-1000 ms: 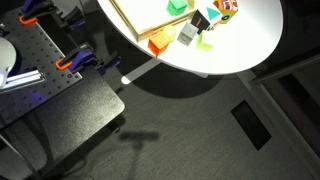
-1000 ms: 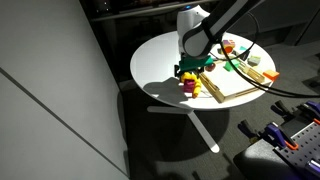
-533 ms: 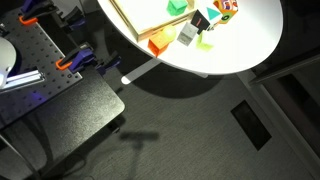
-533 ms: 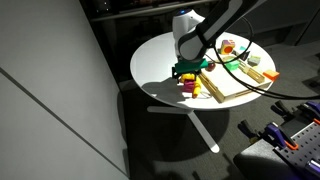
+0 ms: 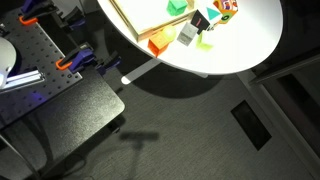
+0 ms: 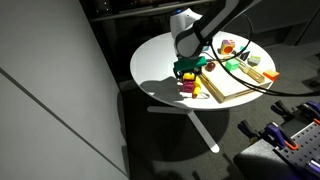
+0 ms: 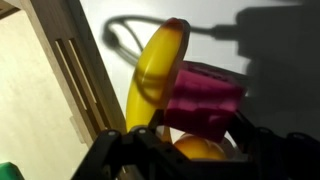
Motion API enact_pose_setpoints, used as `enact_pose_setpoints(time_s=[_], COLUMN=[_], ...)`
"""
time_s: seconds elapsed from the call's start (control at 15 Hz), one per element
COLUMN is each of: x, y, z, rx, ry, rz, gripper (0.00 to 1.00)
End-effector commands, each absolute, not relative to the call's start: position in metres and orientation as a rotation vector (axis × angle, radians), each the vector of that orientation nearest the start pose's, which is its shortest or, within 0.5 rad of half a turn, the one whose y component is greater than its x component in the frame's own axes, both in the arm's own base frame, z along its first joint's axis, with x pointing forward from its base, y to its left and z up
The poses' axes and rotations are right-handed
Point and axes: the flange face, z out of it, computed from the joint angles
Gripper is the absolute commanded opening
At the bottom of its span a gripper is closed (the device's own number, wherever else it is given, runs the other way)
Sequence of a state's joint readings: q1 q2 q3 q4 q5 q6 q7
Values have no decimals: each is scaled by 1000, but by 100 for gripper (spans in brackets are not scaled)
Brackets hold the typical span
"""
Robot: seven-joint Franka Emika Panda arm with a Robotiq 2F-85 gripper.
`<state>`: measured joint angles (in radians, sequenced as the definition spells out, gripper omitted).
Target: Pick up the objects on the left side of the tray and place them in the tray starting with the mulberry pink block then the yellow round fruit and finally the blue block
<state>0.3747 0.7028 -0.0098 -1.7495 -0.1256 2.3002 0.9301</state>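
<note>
The mulberry pink block sits on the table, outside the tray, between the jaws of my pincer. The jaws stand apart on either side of it, and I cannot tell whether the pads touch its faces yet. A long curved yellow piece leans against the block on the tray side, with some bare table between it and the wooden rim. The yellow round fruit shows just below the block, close against it. On the block's other side the table is bare, with only shadow across it. In an exterior view my pincer hangs by the tray's near corner, close to the table's round edge.
</note>
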Motion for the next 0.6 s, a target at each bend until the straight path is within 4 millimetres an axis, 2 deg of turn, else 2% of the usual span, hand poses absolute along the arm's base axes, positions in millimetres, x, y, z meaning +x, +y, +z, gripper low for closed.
enact_pose_setpoints(time_s=[0.0, 0.27, 0.4, 0.53], x=[608, 607, 607, 608], y=[235, 238, 238, 235], z=[164, 177, 182, 185], rx=[-3220, -3225, -3222, -3222], ry=[802, 784, 780, 784], rz=[135, 140, 134, 136], gripper=[37, 5, 0, 3])
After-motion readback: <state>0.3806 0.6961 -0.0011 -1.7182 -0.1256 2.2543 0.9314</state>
